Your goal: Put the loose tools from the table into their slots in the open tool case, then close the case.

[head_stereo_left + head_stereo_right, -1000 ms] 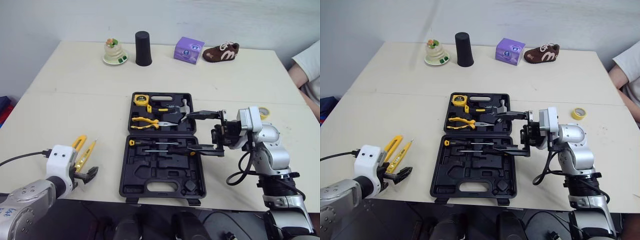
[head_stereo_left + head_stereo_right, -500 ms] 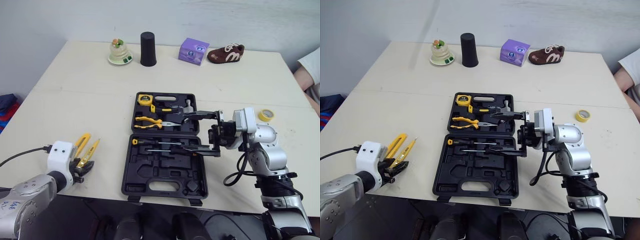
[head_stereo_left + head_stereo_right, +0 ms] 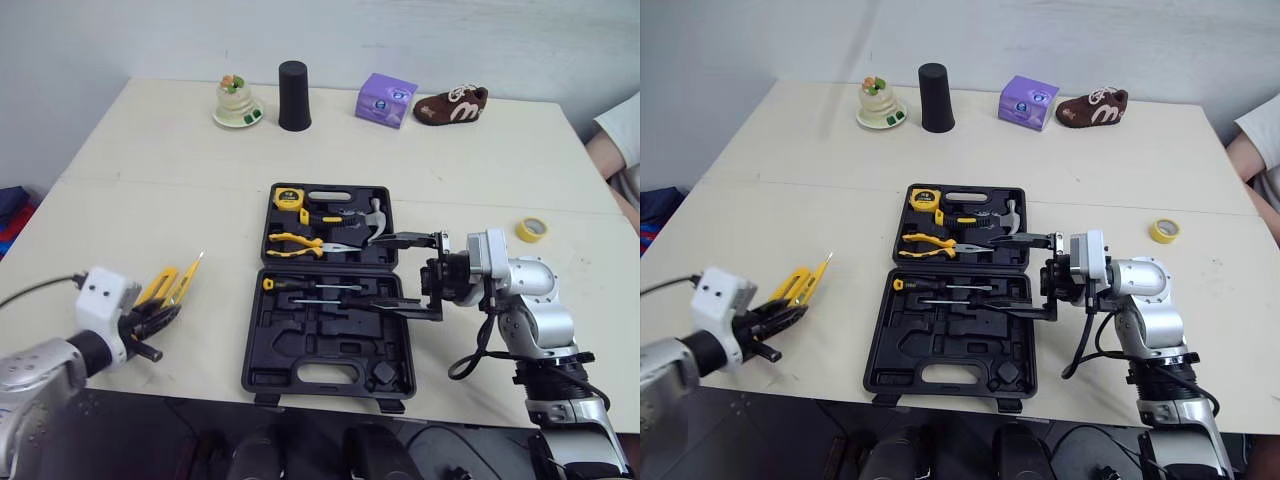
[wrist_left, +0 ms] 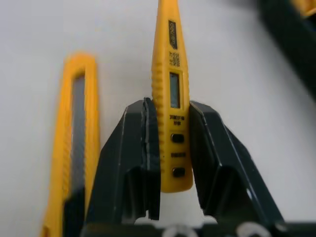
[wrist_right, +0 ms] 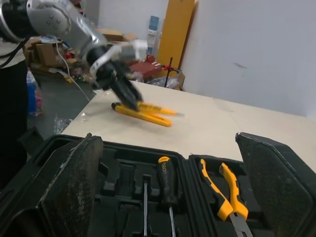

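The black tool case lies open mid-table, holding a tape measure, pliers, a hammer and screwdrivers. Near the table's front left, my left gripper is shut on a yellow tester pen, its black fingers clamped on both sides of the pen. A yellow utility knife lies right beside it. My right gripper stands wide open over the case's right edge, nothing between its fingers. A yellow tape roll lies on the table to the right.
At the back edge stand a small cake ornament, a black cup, a purple box and a brown shoe. A person's sleeve shows at the right edge.
My left gripper has closed on the tester pen, which now points more toward the table's middle. The right gripper has stayed open at the case.
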### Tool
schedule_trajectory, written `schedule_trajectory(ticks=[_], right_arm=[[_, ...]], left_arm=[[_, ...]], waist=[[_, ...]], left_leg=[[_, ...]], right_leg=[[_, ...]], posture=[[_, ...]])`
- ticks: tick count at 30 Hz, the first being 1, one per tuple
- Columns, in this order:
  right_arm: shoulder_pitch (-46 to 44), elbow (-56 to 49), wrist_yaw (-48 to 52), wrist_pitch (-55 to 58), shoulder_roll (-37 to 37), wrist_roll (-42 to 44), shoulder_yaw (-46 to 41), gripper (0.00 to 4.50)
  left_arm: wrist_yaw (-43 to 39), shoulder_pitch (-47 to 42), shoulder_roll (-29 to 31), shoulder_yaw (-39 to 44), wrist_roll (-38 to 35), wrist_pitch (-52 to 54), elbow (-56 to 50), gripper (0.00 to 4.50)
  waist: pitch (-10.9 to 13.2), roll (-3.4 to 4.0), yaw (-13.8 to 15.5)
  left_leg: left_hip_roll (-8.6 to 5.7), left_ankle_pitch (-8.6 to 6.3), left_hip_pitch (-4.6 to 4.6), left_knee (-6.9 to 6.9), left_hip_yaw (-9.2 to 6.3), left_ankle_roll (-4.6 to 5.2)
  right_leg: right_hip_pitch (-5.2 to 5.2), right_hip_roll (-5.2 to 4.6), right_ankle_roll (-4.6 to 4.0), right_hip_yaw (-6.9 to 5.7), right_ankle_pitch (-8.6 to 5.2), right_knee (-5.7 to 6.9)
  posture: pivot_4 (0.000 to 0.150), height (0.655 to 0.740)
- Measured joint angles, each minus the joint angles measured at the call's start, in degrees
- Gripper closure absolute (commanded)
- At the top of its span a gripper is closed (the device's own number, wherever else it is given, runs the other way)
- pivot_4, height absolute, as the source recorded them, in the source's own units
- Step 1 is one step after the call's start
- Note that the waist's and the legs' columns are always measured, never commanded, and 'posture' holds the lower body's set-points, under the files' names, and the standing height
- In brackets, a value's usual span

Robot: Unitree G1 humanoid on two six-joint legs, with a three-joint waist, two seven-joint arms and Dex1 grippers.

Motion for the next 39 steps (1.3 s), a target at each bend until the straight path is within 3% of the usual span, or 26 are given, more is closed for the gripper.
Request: schedule_trajectory(ticks=[4,8,9,13,20,28,39], right_arm=[[0.38,1.54,0.25,-0.97,-3.39,-0.09,-2.52,0.0],[1.59,1.32,-0.48,-0.78,-4.3,-0.81,-2.96,0.0],[2.83,1.21,-0.46,-0.44,-5.48,-0.96,-2.99,0.0],[3.43,0.83,-0.65,0.29,-6.33,-1.2,-3.1,0.0],[4.35,0.18,-1.69,0.3,-7.08,-1.33,-3.57,0.0],[7.11,-2.27,-3.87,0.42,-7.36,-1.32,-4.08,0.0],[7.73,-5.48,-7.27,1.6,-7.36,-1.34,-4.06,0.0]], left_arm=[[-11.68,-4.67,8.01,0.49,-4.98,-1.98,0.66,4.01],[-17.11,-16.03,13.88,-10.65,-6.09,-2.11,0.84,4.01],[-19.15,-21.79,14.27,-17.04,-5.96,-2.1,0.91,4.01],[-24.3,-32.02,14.43,-31.85,-1.96,-4.46,2.16,4.01],[-27.89,-44.24,10.53,-48.13,11.36,-10.03,10.28,4.01],[-29.89,-49.89,9.79,-56.03,16.63,0.2,12.92,4.01],[-31.11,-52.89,7.77,-60.89,22.67,-0.37,16.47,4.01]], waist=[[0.02,0.03,0.17],[0.06,0.1,0.08],[0.06,0.1,0.33],[0.06,0.1,-0.24],[0.08,0.1,0.01],[0.12,0.04,0.11],[0.13,0.03,0.17]], left_leg=[[0.0,-0.06,0.0,-0.04,-0.03,0.03],[-0.03,-0.08,-0.03,-0.03,0.04,0.07],[-0.04,-0.08,-0.07,0.0,0.02,0.07],[0.03,-0.09,-0.1,0.01,0.31,0.06],[0.49,-0.08,-0.11,0.24,0.51,-0.07],[0.64,-0.08,-0.11,0.64,1.13,-0.07],[0.78,-0.13,-0.12,0.96,1.23,-0.05]], right_leg=[[0.08,0.01,0.0,-0.05,0.0,-0.21],[0.08,0.03,0.01,0.01,0.0,-0.24],[0.08,0.07,0.03,0.01,0.01,-0.24],[-0.07,0.28,0.06,0.27,0.03,-0.29],[-0.25,0.98,0.07,0.79,0.03,-0.13],[-0.78,1.06,0.08,1.47,0.03,0.6],[-0.83,1.12,0.11,1.55,0.05,0.77]], posture=[[0.15,0.74],[0.15,0.74],[0.15,0.74],[0.15,0.74],[0.15,0.74],[0.15,0.74],[0.15,0.74]])
